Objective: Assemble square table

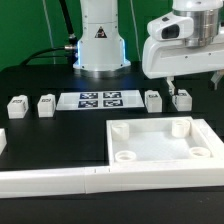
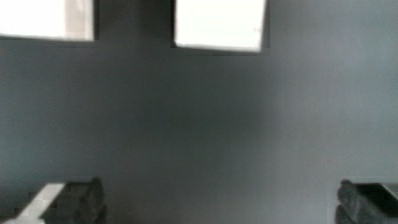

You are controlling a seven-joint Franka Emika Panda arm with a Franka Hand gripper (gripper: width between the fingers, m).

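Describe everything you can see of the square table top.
The top is a large white square slab, plastic by its look, with a raised rim and four round sockets, one at each corner, all empty. It lies flat, sockets up, on the black table, toward the exterior view's right. Its near edge runs along the white rail; whether they touch cannot be told. Another white rail sits against its right edge.

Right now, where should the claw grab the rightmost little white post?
Likely from straight above, across the leg post's two side faces near its top. It is blocky and sits clear of the neighbouring post and the table top, so the open gripper has room either side.
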